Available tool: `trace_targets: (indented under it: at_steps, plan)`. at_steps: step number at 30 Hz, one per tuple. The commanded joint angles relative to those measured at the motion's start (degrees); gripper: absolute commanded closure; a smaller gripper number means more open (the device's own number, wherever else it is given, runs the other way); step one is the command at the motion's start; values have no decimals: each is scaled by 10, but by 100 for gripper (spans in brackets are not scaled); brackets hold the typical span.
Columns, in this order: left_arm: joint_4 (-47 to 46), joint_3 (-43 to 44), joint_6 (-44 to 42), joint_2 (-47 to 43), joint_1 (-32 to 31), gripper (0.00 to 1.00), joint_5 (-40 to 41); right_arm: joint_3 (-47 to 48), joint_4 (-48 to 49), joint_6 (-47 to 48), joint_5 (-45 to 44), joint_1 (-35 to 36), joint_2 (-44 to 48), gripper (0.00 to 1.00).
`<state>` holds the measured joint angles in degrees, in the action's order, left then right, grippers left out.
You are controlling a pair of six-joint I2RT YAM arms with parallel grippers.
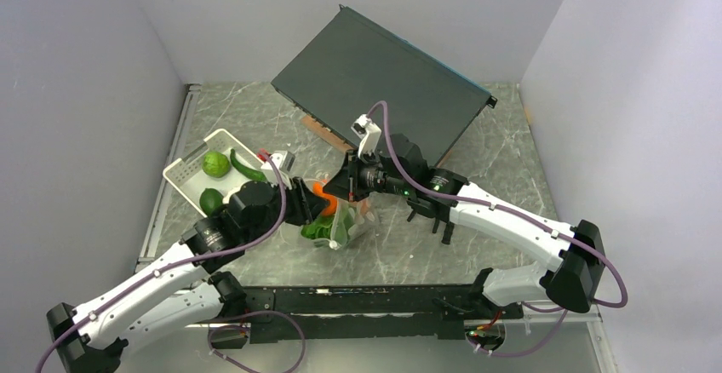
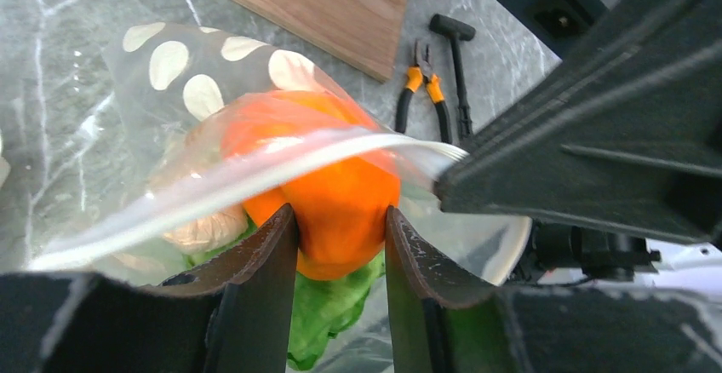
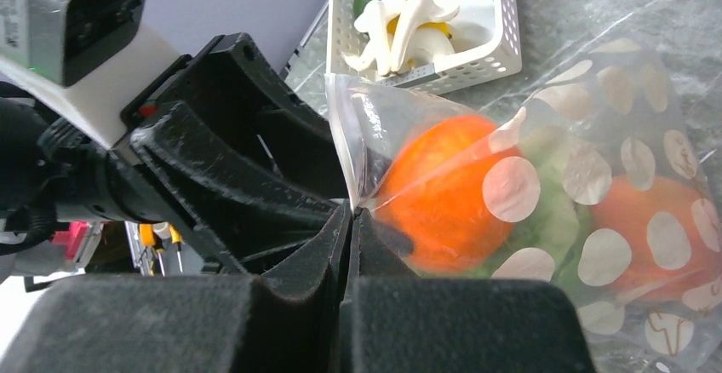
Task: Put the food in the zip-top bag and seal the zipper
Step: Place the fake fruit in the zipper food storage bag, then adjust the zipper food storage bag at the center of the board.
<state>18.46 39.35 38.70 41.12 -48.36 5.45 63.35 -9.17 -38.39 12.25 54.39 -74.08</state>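
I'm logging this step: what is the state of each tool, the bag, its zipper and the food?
Zip-top bag, mouth open.
Zipper, unsealed.
Left tool, shut on the orange.
Right tool, shut on the zip-top bag's edge.
Lettuce, inside the bag.
Basket, holding green fruits and chili pepper.

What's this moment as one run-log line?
left fingers: holding orange at zip-top bag mouth | right fingers: pinching bag edge | lettuce: inside | basket: green fruits, chili pepper
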Motion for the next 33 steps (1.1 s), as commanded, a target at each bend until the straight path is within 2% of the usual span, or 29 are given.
trace_targets:
  at_steps: [1,3,5,8,10,16,20,29,31,33]
  plan:
    - [-85,-23,10,7,-2,79,71,6,47,-17,23,1,23,100]
    - [-97,-28,11,14,-2,74,77,4,49,-19,24,1,25,100]
    - [-92,-25,17,23,-2,65,79,2,48,-18,23,1,27,100]
    - [-68,-15,28,31,-2,39,67,-2,46,-16,20,-1,31,100]
    - [-52,-9,35,24,-2,29,49,-7,47,-15,17,0,32,100]
    - [40,18,59,-48,-2,20,6,-17,53,-16,22,-6,36,100]
    - [138,48,80,-110,-2,21,25,-14,53,-15,26,-10,33,100]
    - [267,10,143,-254,-2,39,48,-5,47,-17,30,-12,33,100]
    - [264,-11,158,-278,-2,34,42,-5,47,-16,28,-13,33,100]
    - [245,-42,167,-297,-2,22,26,-2,45,-14,27,-12,32,100]
